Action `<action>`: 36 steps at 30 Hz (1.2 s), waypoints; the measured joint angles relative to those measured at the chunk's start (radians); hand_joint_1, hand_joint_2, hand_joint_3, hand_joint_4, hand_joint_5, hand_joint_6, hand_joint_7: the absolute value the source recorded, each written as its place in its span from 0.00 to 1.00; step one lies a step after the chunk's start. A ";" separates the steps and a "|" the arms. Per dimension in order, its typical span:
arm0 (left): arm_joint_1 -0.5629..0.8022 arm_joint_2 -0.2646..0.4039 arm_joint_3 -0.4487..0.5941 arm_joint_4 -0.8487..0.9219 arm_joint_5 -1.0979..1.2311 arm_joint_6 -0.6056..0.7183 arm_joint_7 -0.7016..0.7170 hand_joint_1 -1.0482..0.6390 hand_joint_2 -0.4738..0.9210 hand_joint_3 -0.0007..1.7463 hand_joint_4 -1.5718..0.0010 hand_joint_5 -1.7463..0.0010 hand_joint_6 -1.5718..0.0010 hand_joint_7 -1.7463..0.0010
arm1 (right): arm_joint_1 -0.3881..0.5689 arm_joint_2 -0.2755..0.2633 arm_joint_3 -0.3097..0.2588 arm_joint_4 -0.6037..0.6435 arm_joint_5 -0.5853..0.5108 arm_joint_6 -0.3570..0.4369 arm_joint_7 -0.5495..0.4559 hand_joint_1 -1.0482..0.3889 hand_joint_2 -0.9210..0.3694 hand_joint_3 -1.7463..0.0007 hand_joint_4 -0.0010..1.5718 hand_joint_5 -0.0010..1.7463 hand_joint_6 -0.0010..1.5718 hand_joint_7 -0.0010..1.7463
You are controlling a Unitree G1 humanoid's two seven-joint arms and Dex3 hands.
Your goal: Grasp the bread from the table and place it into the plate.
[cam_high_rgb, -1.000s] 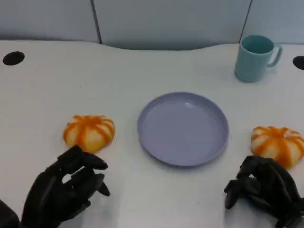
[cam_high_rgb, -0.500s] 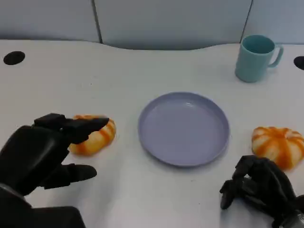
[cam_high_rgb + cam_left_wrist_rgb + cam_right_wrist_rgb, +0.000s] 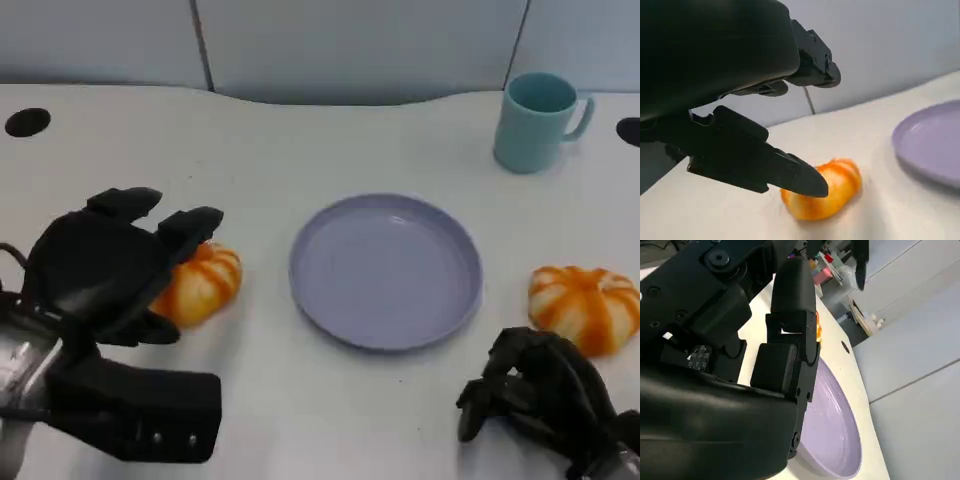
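Observation:
Two orange striped bread rolls lie on the white table, one on each side of a lilac plate [image 3: 385,270]. My left hand [image 3: 110,265] hangs over the left bread [image 3: 205,285] with its fingers spread, partly hiding the roll. In the left wrist view the fingers [image 3: 765,165] reach above and past the bread [image 3: 827,192], with the plate [image 3: 932,145] beyond. My right hand [image 3: 535,395] hovers curled near the front edge, just below the right bread [image 3: 585,305], holding nothing. The right wrist view shows its fingers [image 3: 790,340] before the plate [image 3: 832,435].
A teal mug [image 3: 540,120] stands at the back right, beyond the plate. Dark round holes [image 3: 27,122] sit in the tabletop at the far left and far right edges. A grey panelled wall closes the back.
My left hand has moved forward over the left bread, fingers spreading. The right hand has barely shifted.

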 measured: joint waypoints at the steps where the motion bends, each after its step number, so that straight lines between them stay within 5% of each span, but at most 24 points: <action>1: -0.020 0.002 -0.013 0.021 0.000 0.009 -0.009 0.30 0.86 0.00 0.93 1.00 0.91 1.00 | 0.000 0.000 0.001 0.000 0.000 -0.001 0.001 0.00 0.33 1.00 1.00 0.38 1.00 0.26; 11: -0.206 0.014 -0.170 0.293 0.001 0.065 -0.034 0.31 0.87 0.00 0.97 1.00 0.94 1.00 | -0.002 0.000 -0.001 0.005 0.003 -0.001 0.016 0.00 0.34 1.00 1.00 0.38 1.00 0.26; 25: -0.499 -0.091 -0.358 0.887 -0.056 0.036 -0.004 0.24 0.86 0.00 0.97 0.99 0.94 0.99 | 0.012 0.008 0.004 -0.027 0.003 0.023 0.008 0.00 0.36 1.00 1.00 0.37 1.00 0.26; 36: -0.641 -0.168 -0.446 1.161 -0.083 0.015 0.116 0.26 0.89 0.01 0.98 0.99 0.94 0.99 | 0.021 0.009 0.007 -0.042 0.005 0.035 0.012 0.00 0.35 1.00 1.00 0.37 1.00 0.26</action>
